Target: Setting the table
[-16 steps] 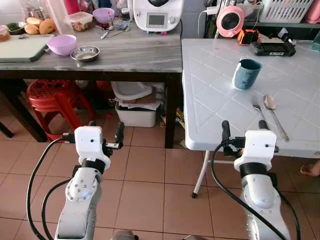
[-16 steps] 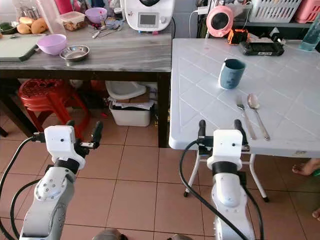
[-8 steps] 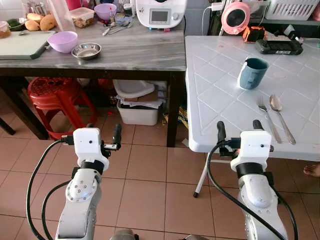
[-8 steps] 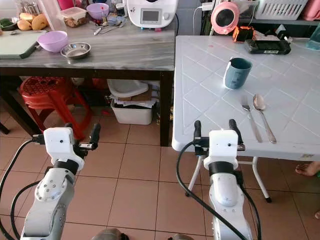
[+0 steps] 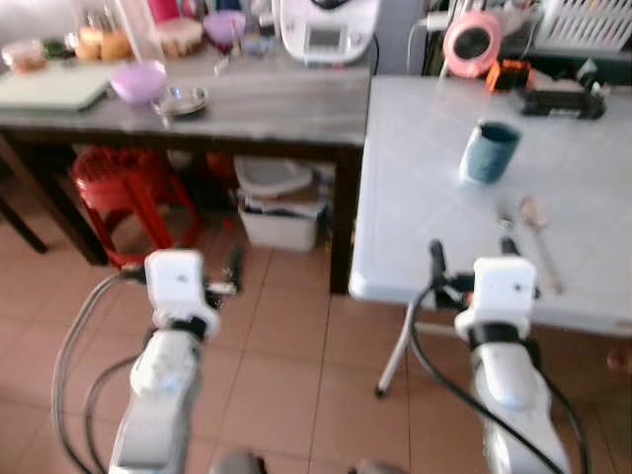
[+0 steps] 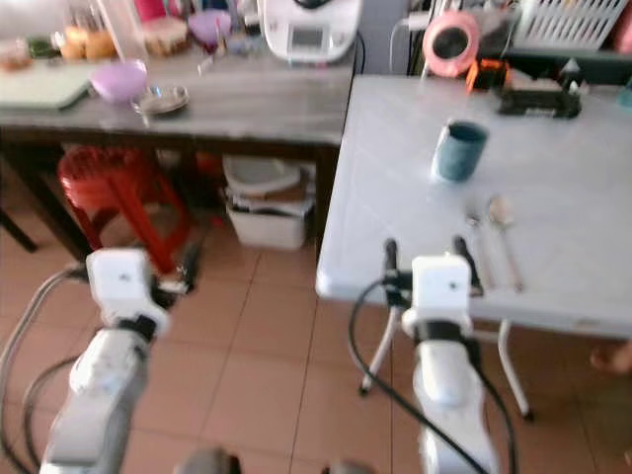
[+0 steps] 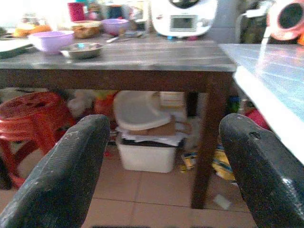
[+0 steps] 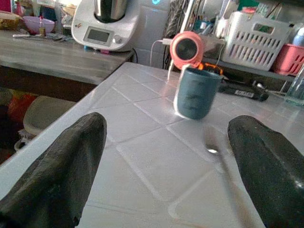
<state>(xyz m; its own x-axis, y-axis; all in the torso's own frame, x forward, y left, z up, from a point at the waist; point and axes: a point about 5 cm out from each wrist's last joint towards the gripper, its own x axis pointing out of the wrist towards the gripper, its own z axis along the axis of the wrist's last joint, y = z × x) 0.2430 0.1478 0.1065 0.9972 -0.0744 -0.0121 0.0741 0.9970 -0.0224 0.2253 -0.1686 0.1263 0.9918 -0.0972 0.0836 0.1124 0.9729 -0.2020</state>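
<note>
A white table (image 6: 563, 148) stands ahead on the right with a blue cup (image 6: 459, 150) on it. A fork (image 6: 474, 225) and a spoon (image 6: 500, 213) lie side by side nearer its front edge. My right gripper (image 6: 426, 252) is open and empty, level with that front edge, just short of the fork. In the right wrist view the cup (image 8: 197, 92) and the fork (image 8: 211, 149) lie ahead between the open fingers (image 8: 52, 171). My left gripper (image 5: 207, 259) is open over the tiled floor, facing the dark counter (image 7: 118, 52).
The grey counter (image 5: 257, 99) on the left holds a purple bowl (image 5: 136, 79), a steel bowl (image 5: 180, 99) and a white appliance (image 5: 326, 25). Under it are a red stool (image 5: 114, 178) and a white bin (image 5: 281, 222). A person's foot (image 6: 612, 355) shows beside the table.
The whole picture has shifted a little and turned blurred, so the camera is moving. Both grippers keep the same open pose; nothing on the table has moved.
</note>
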